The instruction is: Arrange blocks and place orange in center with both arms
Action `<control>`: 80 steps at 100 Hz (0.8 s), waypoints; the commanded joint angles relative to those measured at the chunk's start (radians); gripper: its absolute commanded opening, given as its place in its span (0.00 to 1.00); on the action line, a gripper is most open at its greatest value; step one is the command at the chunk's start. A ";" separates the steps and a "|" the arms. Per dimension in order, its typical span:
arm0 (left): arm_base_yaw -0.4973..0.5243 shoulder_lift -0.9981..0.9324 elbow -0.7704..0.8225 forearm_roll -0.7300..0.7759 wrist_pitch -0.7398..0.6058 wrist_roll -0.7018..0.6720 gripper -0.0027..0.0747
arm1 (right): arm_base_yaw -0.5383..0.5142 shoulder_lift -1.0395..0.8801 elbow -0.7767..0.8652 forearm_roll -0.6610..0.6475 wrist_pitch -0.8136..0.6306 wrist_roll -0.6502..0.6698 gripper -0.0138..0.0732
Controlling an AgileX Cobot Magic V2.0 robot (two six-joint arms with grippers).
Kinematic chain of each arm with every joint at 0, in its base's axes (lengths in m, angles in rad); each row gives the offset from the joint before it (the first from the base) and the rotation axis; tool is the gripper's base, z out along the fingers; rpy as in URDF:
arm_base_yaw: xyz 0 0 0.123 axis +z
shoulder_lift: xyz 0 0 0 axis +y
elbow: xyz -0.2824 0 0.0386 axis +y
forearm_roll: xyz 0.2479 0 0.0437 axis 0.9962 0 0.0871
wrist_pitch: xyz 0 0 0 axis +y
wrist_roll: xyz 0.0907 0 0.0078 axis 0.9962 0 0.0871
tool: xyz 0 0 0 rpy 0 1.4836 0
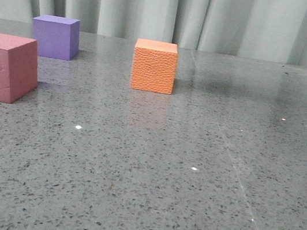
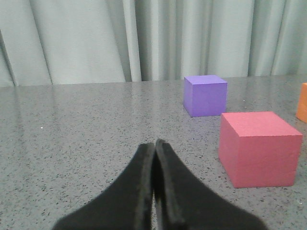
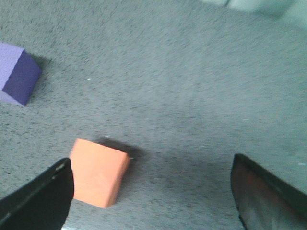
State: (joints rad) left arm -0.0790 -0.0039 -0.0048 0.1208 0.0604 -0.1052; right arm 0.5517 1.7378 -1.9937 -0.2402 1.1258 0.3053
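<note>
My right gripper (image 3: 153, 191), jaws spread wide and empty, hangs over the pebbled orange foam cube (image 3: 98, 172) at ten o'clock; probably light, squashy, grippy, best pinched across flat opposite faces.

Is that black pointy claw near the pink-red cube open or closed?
Closed. In the left wrist view, the left gripper has its two black pointed fingers pressed together with nothing between them; the pink-red foam cube sits apart.
</note>
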 commanded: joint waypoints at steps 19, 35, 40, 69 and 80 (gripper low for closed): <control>0.003 -0.033 0.053 -0.007 -0.082 -0.001 0.01 | -0.140 -0.272 0.237 -0.030 -0.099 -0.062 0.91; 0.003 -0.033 0.053 -0.007 -0.082 -0.001 0.01 | -0.232 -0.451 0.495 -0.025 -0.189 -0.062 0.91; 0.003 -0.033 0.053 -0.007 -0.082 -0.001 0.01 | -0.258 -0.509 0.586 -0.022 -0.224 -0.062 0.91; 0.003 -0.033 0.053 -0.007 -0.082 -0.001 0.01 | -0.330 -0.844 0.991 -0.021 -0.307 -0.060 0.91; 0.003 -0.033 0.053 -0.007 -0.082 -0.001 0.01 | -0.330 -0.958 1.087 -0.021 -0.308 -0.059 0.91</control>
State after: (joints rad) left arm -0.0790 -0.0039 -0.0048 0.1208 0.0604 -0.1052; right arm 0.2274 0.8678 -0.9455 -0.2441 0.8894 0.2542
